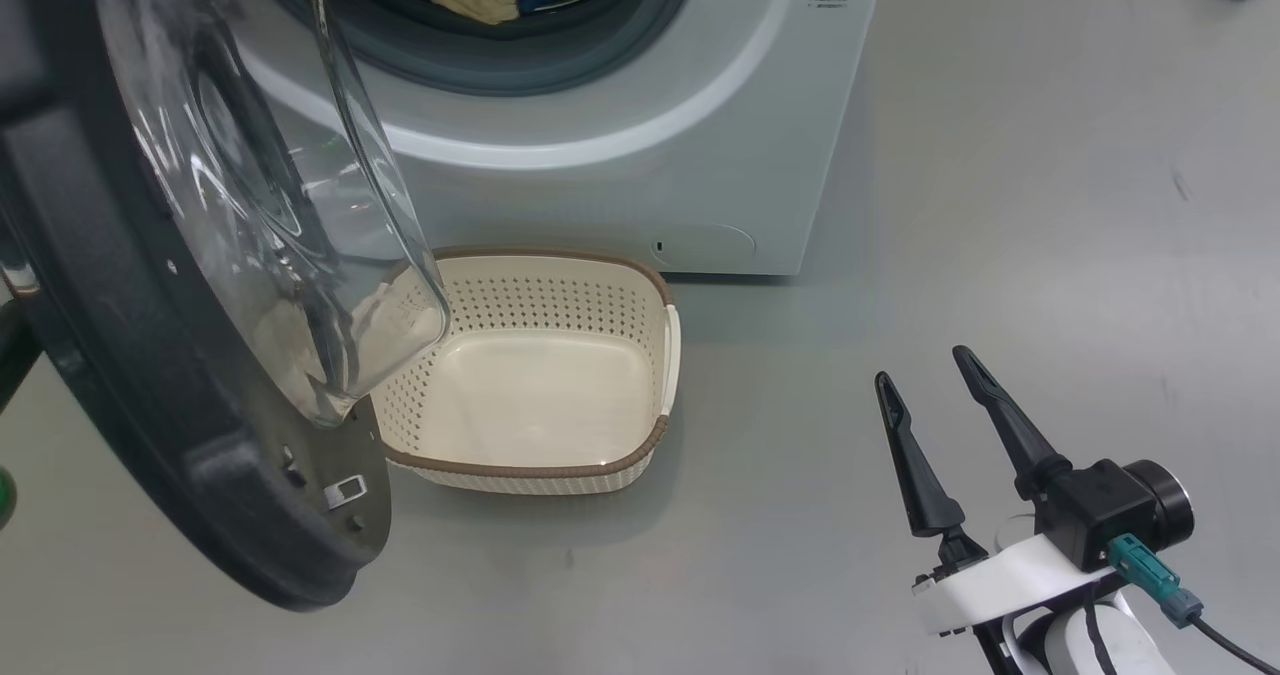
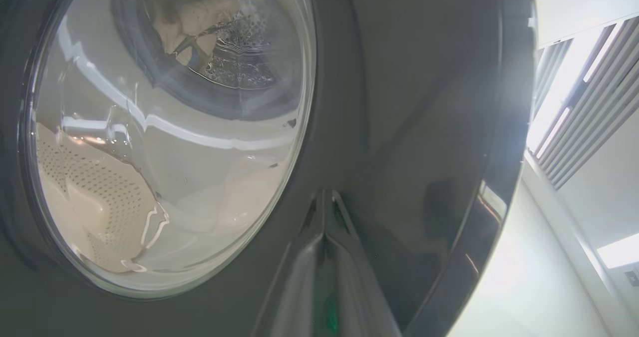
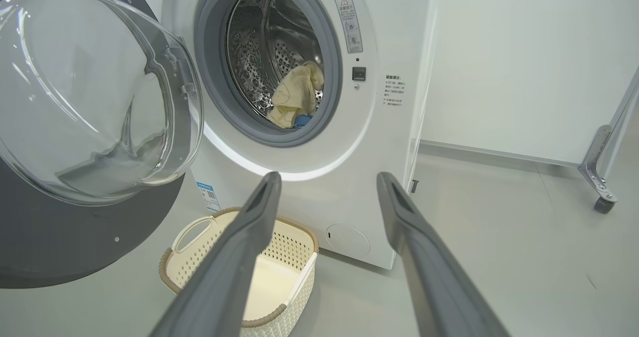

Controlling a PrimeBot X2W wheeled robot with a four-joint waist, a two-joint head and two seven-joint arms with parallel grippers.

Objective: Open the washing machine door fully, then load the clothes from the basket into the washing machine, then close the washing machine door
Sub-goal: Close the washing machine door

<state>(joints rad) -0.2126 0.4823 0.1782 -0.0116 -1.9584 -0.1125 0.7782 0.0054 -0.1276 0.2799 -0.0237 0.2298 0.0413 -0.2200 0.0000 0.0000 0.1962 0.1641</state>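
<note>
The washing machine door (image 1: 110, 375) is seen swung out at the left of the head view. Its clear glass bowl bulges toward the middle of the frame and overlaps the left end of the basket (image 1: 560, 305) in the picture. The basket is set on the grey floor (image 1: 1000, 205) just in front of the washing machine (image 1: 650, 155), at the centre of the frame, and its bare cream bottom is shown. The clothes (image 3: 295, 100) are found inside the steel drum (image 3: 259, 42), at the upper middle of the right wrist view. They are seen as a cream-yellow bundle with a blue patch at its lower edge, lying low in the mouth behind the grey gasket (image 3: 212, 52).

The right end effector (image 1: 920, 365) is placed at the lower right of the head view, well apart from the basket. Its two dark fingers are spread wide and nothing is gripped. The left end effector (image 2: 324, 197) is seen at the bottom centre of the left wrist view, its fingers pressed together on nothing. Its tip seems to be laid against the door's glossy black outer face, though contact cannot be confirmed.

A warning sticker (image 3: 348, 22) with a triangle sign is fixed right of the gasket, and a block of small printed lines (image 3: 394, 91) is set below it. A blue label (image 3: 207, 196) with a square code is stuck low on the front, left of centre. None of this writing can be read.
</note>
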